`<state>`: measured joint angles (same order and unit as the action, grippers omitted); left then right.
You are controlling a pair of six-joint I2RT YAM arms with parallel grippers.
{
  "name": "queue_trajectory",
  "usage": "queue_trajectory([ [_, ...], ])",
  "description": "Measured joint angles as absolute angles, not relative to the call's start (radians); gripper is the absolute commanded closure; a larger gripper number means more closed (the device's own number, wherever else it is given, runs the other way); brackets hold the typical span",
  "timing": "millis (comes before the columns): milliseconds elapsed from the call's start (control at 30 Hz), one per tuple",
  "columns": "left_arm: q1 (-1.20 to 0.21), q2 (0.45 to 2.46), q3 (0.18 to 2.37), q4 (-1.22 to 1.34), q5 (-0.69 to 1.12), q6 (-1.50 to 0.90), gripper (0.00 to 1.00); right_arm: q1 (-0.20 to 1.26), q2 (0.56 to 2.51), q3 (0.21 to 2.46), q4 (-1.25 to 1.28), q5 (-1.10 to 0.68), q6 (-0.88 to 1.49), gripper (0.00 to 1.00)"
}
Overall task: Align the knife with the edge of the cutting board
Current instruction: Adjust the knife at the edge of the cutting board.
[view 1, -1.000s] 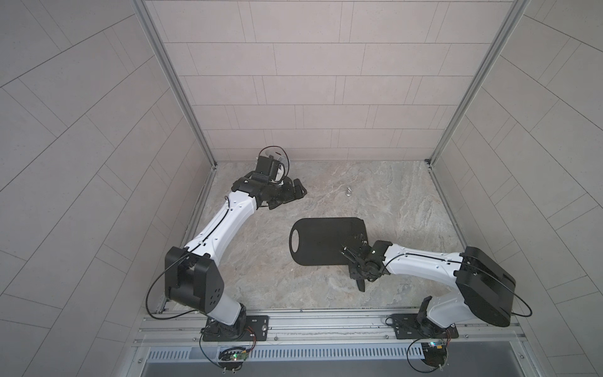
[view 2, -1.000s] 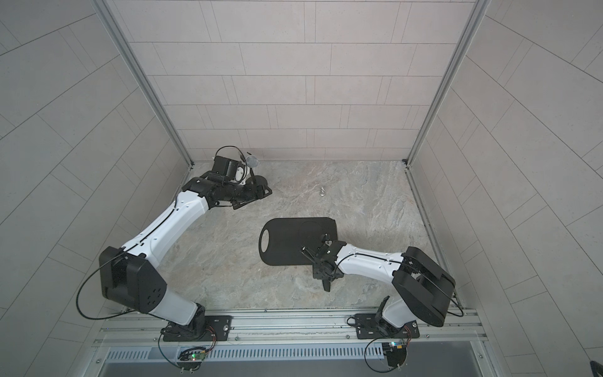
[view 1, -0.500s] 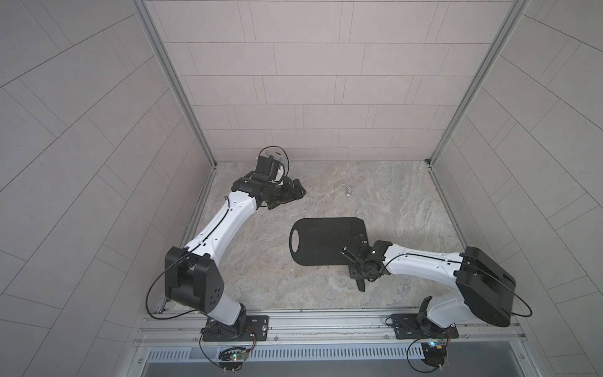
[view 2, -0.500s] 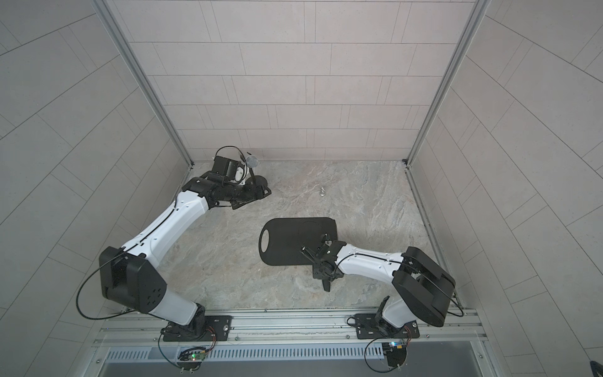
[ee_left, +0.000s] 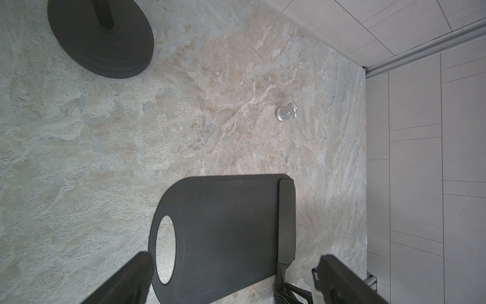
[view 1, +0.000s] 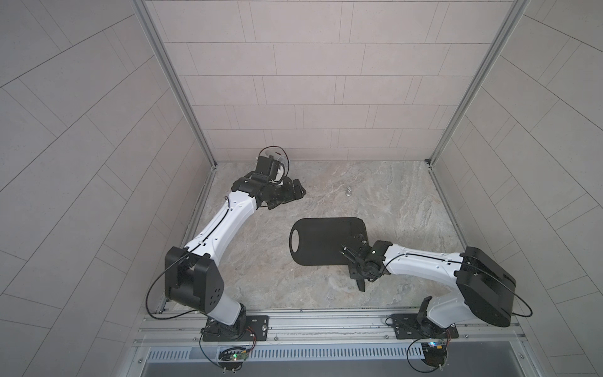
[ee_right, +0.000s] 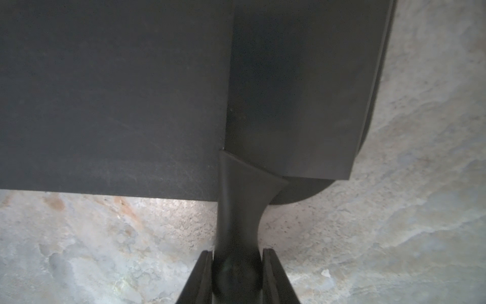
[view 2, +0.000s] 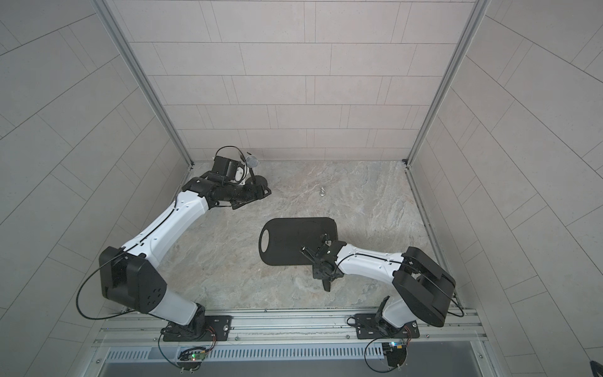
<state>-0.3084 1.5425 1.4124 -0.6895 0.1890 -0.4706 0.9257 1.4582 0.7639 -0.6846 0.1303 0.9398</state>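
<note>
Both jaws of the right gripper (ee_right: 238, 259) clamp the knife (ee_right: 289, 92) by its handle, which sticks out past the near long edge of the board (ee_right: 105, 92). Its blade lies flat on it, along the short end opposite the hole. Farther back, the left gripper (ee_left: 234, 263) hovers, jaws apart.

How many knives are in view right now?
1. The knife lies on the board, blade along the short edge opposite the handle hole. Its handle juts past the board, clamped in the right gripper. No other shows.
</note>
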Motion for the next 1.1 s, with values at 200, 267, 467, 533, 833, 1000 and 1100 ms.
queue_trajectory([
  [200, -0.308, 1.542, 1.412, -0.69, 0.189, -0.471, 0.0, 0.929, 1.458, 0.764, -0.685, 0.137, 0.939, 0.73],
  [267, -0.308, 1.542, 1.412, -0.69, 0.189, -0.47, 0.0, 0.929, 1.458, 0.764, -0.686, 0.139, 0.939, 0.73],
  [467, -0.308, 1.542, 1.412, -0.69, 0.186, -0.47, 0.0, 0.929, 1.458, 0.765, -0.691, 0.151, 0.939, 0.73],
  [533, -0.308, 1.542, 1.412, -0.69, 0.186, -0.47, 0.0, 0.929, 1.458, 0.765, -0.694, 0.156, 0.939, 0.73],
  [833, -0.308, 1.542, 1.412, -0.69, 0.186, -0.47, 0.0, 0.929, 1.458, 0.767, -0.702, 0.166, 0.938, 0.73],
  [1000, -0.308, 1.542, 1.412, -0.69, 0.186, -0.47, 0.0, 0.929, 1.458, 0.768, -0.703, 0.166, 0.935, 0.73],
  [1100, -0.308, 1.542, 1.412, -0.69, 0.186, -0.47, 0.0, 0.929, 1.458, 0.768, -0.703, 0.166, 0.934, 0.73],
])
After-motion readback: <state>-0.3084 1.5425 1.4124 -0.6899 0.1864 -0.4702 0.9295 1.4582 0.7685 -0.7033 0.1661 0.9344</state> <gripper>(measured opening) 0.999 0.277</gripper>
